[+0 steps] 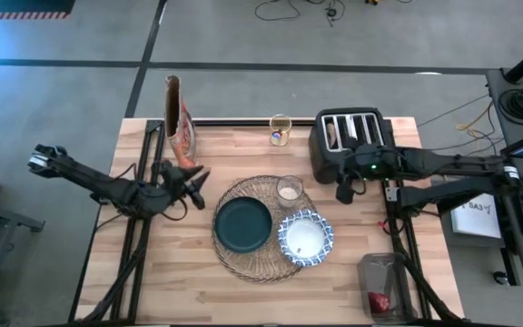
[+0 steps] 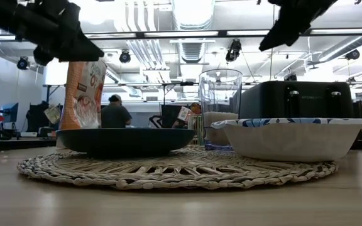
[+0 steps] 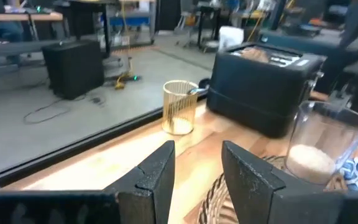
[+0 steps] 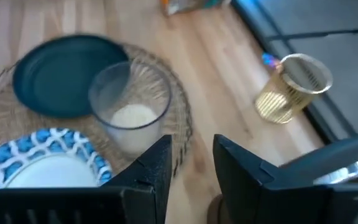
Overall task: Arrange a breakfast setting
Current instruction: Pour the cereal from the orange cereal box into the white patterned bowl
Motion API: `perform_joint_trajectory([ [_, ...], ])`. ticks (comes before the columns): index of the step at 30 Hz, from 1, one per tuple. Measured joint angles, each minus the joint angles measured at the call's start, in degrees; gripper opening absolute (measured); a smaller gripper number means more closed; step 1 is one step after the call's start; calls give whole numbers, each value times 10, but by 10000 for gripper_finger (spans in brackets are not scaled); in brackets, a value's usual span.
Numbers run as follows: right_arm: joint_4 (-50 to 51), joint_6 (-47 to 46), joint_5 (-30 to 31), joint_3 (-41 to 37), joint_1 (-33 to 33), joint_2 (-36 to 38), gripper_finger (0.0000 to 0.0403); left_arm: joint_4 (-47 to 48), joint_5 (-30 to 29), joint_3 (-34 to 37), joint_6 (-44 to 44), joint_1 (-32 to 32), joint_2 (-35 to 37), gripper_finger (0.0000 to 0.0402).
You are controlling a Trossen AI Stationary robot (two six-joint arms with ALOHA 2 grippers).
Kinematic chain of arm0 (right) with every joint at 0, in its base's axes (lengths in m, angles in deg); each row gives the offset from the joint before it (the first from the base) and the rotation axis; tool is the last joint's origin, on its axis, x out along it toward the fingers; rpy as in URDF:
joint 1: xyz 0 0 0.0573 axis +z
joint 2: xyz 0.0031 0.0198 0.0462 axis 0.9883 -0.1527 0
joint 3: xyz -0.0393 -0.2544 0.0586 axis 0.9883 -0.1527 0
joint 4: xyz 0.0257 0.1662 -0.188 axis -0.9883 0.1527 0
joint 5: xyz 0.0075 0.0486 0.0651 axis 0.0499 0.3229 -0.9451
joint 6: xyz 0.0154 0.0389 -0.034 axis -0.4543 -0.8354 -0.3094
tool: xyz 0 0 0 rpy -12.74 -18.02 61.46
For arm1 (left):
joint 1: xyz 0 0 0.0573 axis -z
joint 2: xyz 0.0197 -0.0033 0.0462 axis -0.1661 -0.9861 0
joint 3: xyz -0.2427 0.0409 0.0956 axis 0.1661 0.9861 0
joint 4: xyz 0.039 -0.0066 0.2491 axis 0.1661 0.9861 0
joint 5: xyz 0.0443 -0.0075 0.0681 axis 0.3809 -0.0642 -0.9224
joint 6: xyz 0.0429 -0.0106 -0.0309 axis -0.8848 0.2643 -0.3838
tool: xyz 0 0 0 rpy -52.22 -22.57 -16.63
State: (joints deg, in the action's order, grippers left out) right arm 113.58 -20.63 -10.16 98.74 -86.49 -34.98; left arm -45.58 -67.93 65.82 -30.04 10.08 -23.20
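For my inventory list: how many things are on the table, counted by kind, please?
Tableware on the wicker placemat: 3 (teal plate, patterned bowl, clear glass)
Placemat: 1
Gold cup: 1
Toaster: 1
Cereal bag: 1
Clear container: 1
Total: 8

High cam looked straight down on whole table. Low cam sat at tabletop level, close to placemat [image 2: 178, 168], facing room. Both wrist cams looked fwd, sharing the glass [image 3: 319, 146] w/ the others.
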Motion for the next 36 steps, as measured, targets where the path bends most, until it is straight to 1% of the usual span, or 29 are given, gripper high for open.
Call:
perform_joint_trajectory([
  [5,-85,0,2,-51,0,57,111,171,10,-80,92,0,-18,116],
  [8,-110,-4,0,-82,0,76,111,255,29,-113,162,0,-32,116],
  [13,-121,-20,0,-129,0,89,112,349,59,-132,258,1,-54,116],
  [18,-122,-47,1,-157,0,87,112,468,100,-143,384,1,-71,116],
  [23,-122,-53,20,-175,0,86,112,593,115,-158,513,1,-91,116],
  [27,-119,-50,21,-178,0,86,112,642,115,-168,569,0,-111,116],
  [36,-119,-49,20,-178,0,86,112,648,115,-176,592,-3,-145,116],
])
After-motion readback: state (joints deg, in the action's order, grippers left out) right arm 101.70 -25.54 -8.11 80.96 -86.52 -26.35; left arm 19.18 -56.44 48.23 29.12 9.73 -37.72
